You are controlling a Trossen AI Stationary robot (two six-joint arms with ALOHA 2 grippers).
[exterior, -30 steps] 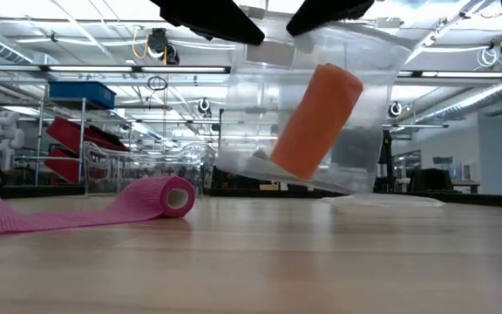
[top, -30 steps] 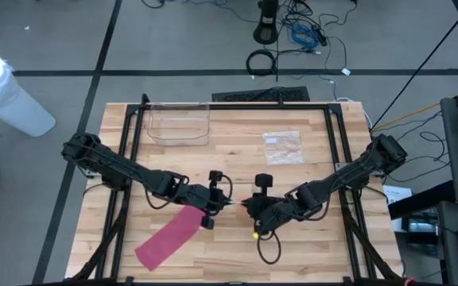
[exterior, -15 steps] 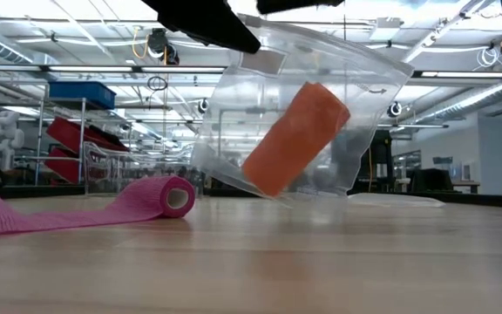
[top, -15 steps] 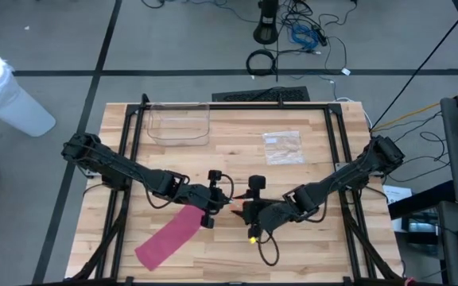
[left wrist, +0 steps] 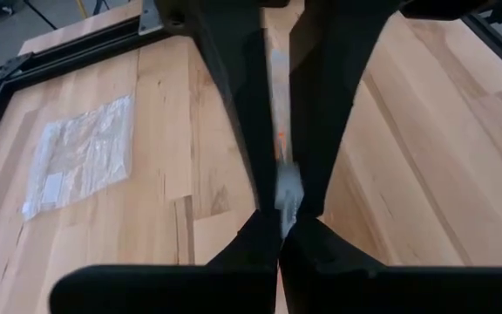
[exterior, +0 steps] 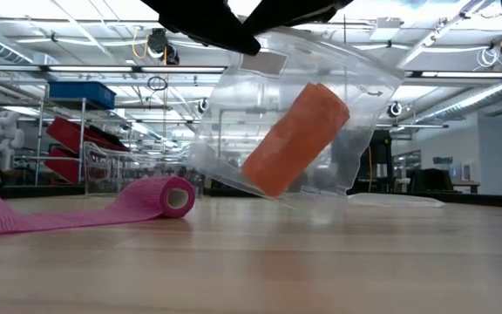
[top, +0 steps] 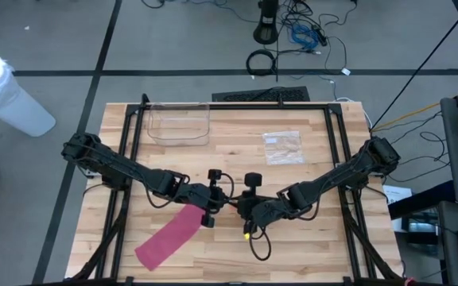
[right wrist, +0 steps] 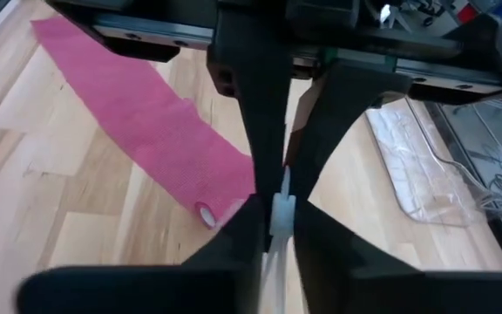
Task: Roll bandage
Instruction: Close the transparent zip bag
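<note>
Both claws meet at frame centre in the high view, pinching the top edge of one clear bag.

Left claw: fingers pressed together on the thin plastic edge. Right claw: narrow, likewise clamped on that edge; a white tab or seal strip sits between its tips.

Bag hangs off the counter, centre of the low view, lower corner near or just touching the wood; cannot tell which. Inside it lies an orange roll, tilted, resting toward the lower side.

Pink bandage: low view, left. Partly wound; the rolled end stands on the counter with its core facing the camera, and a loose tail trails off to the left edge. In the high view the flat tail runs to lower left, below the left claw.

Handling, judged: bandage looks like soft, light crepe, limp, likely to crease or drift sideways when wound. Best held at the rolled end by the core, tail kept flat. Bag film is thin and slippery; the roll can shift inside.

A second flat bag lies upper right of centre.

Writing: none readable.
</note>
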